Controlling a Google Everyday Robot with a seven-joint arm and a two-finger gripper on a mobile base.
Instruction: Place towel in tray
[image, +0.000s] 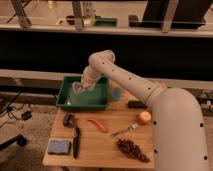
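Dim shelving and a dark counter run along the back of the room, and in front of them stands a small wooden table. At its near left corner lies a blue sponge block, with a long dark-handled tool just beside it and a small black object behind that. Further back on the left sits the green tray, its far edge reaching past the table. The gripper hangs low over the tray's middle, and the towel droops from it in a pale crumpled bunch inside the tray walls; the fingers appear to be opening to let go of the cloth, though the bunch hides them. Right of the tray stands what looks like a small blue cup. Toward the table's middle lie an orange carrot-like piece and a fork. Then come a dark flat bar, an orange fruit and a dark grape cluster, close to the robot's white body.
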